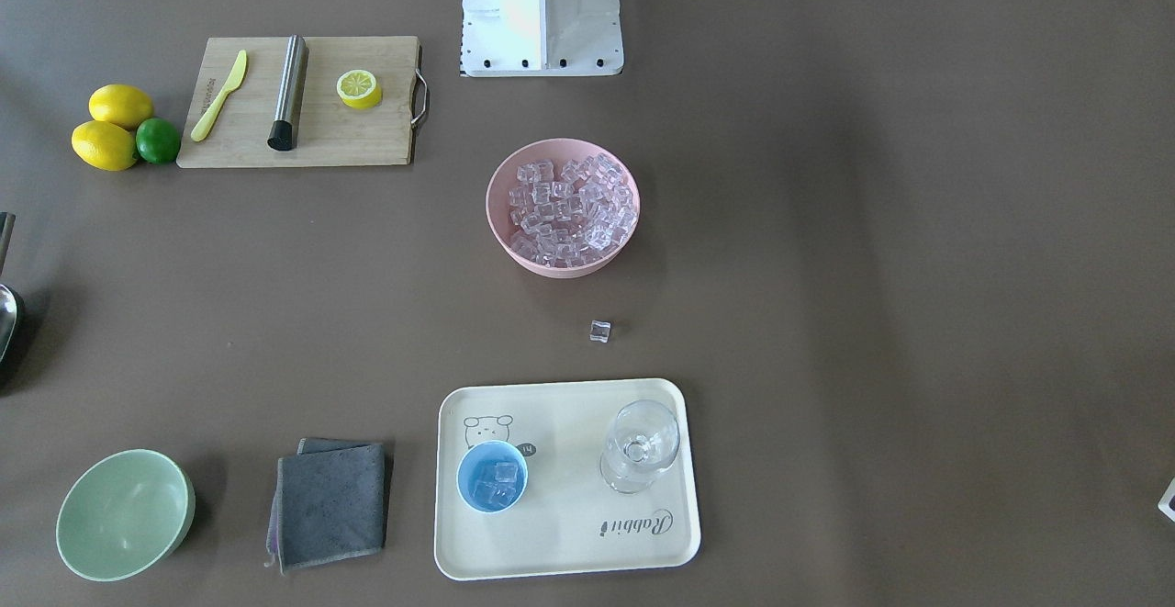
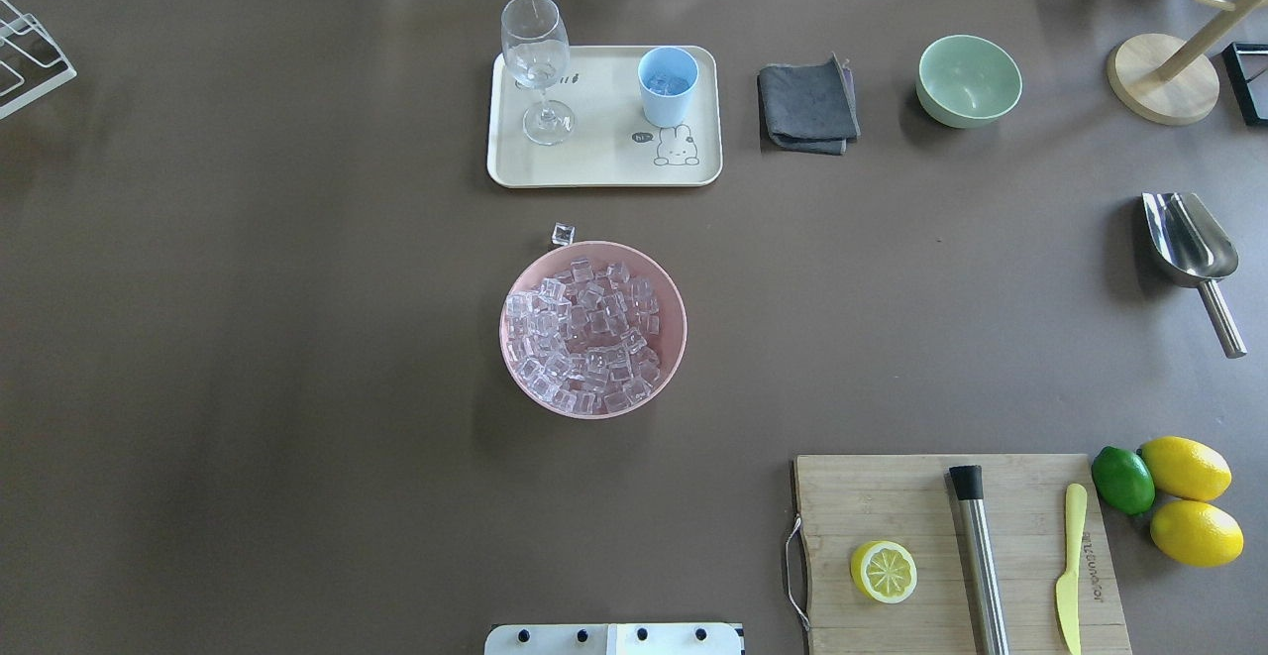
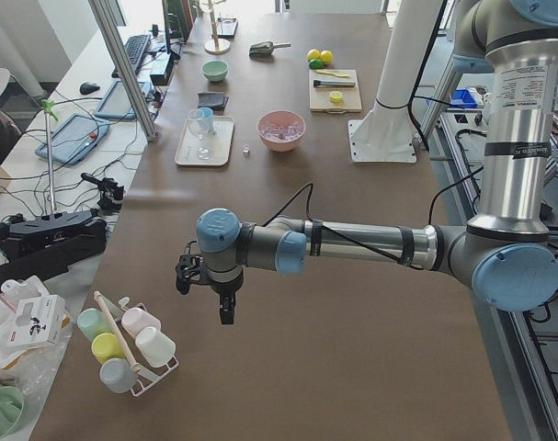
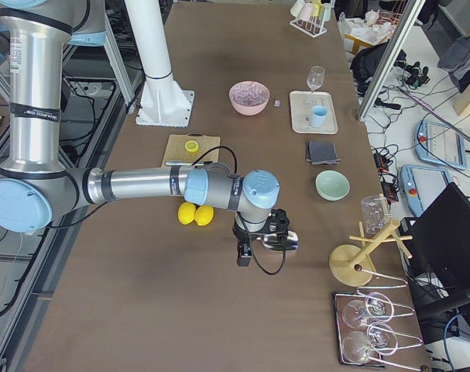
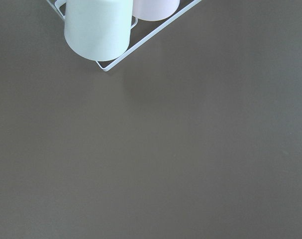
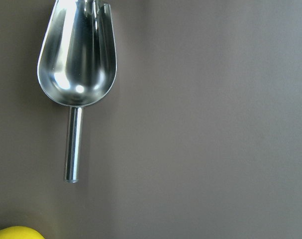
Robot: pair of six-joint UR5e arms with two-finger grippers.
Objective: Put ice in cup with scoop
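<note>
The silver scoop (image 2: 1189, 244) lies empty on the table at the far right of the overhead view, and fills the upper left of the right wrist view (image 6: 78, 59). The ice (image 2: 584, 333) fills a pink bowl (image 2: 674, 323) at mid-table. One loose cube (image 2: 563, 234) lies beside the bowl. The light-blue cup (image 2: 667, 83) stands on a cream tray (image 2: 594, 164) with a few cubes inside (image 1: 496, 483). My right gripper (image 4: 244, 256) hangs next to the scoop; my left gripper (image 3: 225, 312) hangs near the rack of cups. I cannot tell whether either is open or shut.
A clear stemmed glass (image 2: 536, 51) stands on the tray. A grey cloth (image 2: 807, 105) and a pale green bowl (image 2: 969, 80) lie beside it. A cutting board (image 2: 892, 506) carries a steel cylinder, a knife and a half lemon. Lemons and a lime (image 2: 1122, 480) lie nearby.
</note>
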